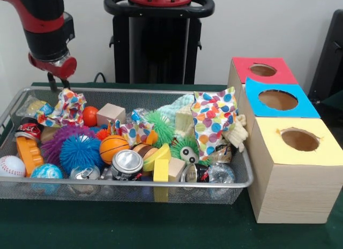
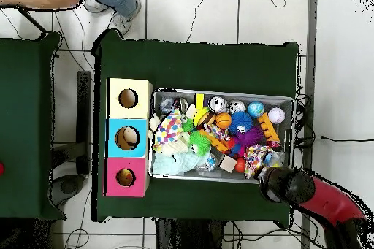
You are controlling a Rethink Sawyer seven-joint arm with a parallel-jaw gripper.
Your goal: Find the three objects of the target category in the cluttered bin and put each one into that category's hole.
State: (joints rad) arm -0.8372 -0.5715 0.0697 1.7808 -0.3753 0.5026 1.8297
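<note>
- The cloths: a mint green cloth (image 1: 172, 111) and a cream cloth (image 1: 185, 122) lie at the far side of the wire-mesh bin (image 1: 161, 183), toward the box end, half under a polka-dot wrapper (image 1: 214, 122). A third, paler piece (image 1: 237, 132) hangs by the bin's end nearest the boxes; you can't be sure of its colour.
- Overhead, the mint cloth (image 2: 177, 162) sits in the bin corner just beside the red-topped hole (image 2: 126, 177).
- The gripper (image 1: 58, 83) hovers at the opposite end of the bin, over the far rim, well apart from the cloths. Fingers show only as dark stubs; cannot tell how wide they stand.
- Step in hand, as judged: work at the polka-dot wrapper under the gripper.
- Do it well: come down on that wrapper, clear of the things beside it, pinch a fold, lift straight.
</note>
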